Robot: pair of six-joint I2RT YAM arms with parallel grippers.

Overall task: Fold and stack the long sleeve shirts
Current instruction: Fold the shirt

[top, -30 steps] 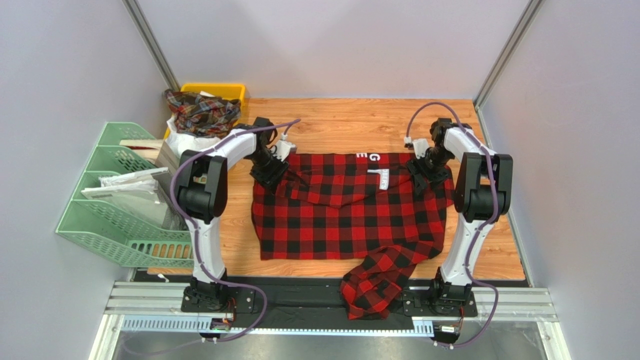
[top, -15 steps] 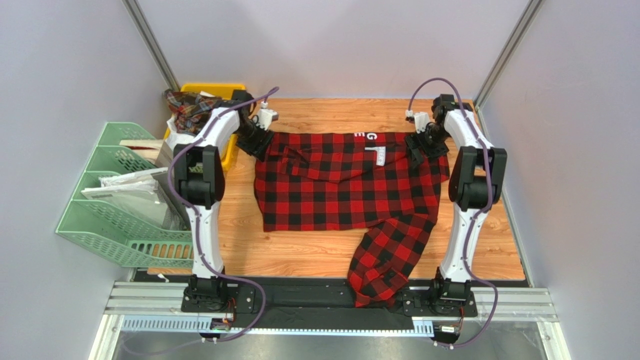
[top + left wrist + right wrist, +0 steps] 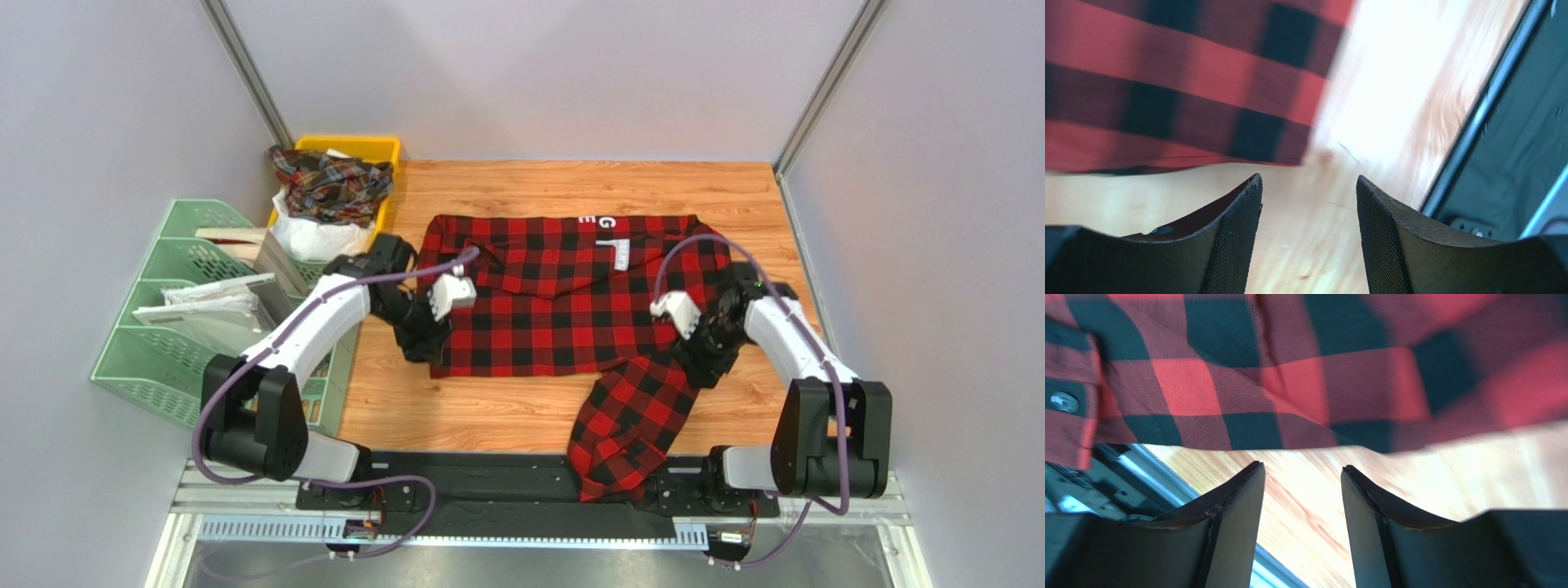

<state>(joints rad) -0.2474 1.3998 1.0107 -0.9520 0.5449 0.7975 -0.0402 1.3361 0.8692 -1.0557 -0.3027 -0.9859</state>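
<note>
A red-and-black check long sleeve shirt (image 3: pixel 552 294) lies spread on the wooden table, white neck label at its far edge. One sleeve (image 3: pixel 626 423) trails over the near edge. My left gripper (image 3: pixel 421 337) hovers at the shirt's near-left corner; in the left wrist view it (image 3: pixel 1309 184) is open and empty over bare wood, the shirt corner (image 3: pixel 1168 92) just ahead. My right gripper (image 3: pixel 702 358) sits at the shirt's near-right side; in the right wrist view it (image 3: pixel 1301 471) is open and empty, the shirt's edge (image 3: pixel 1290 373) and a buttoned cuff (image 3: pixel 1066 401) ahead of it.
A yellow bin (image 3: pixel 368 148) at the back left holds a dark plaid garment (image 3: pixel 329 181), with a white bag (image 3: pixel 313 239) beside it. Green tray racks (image 3: pixel 184 368) stand off the table's left edge. A black rail (image 3: pixel 491 472) runs along the near edge.
Both grippers have left the shirt's far corners and swung back to its near hem. The shirt slid toward the far side and now lies flat, let go.
</note>
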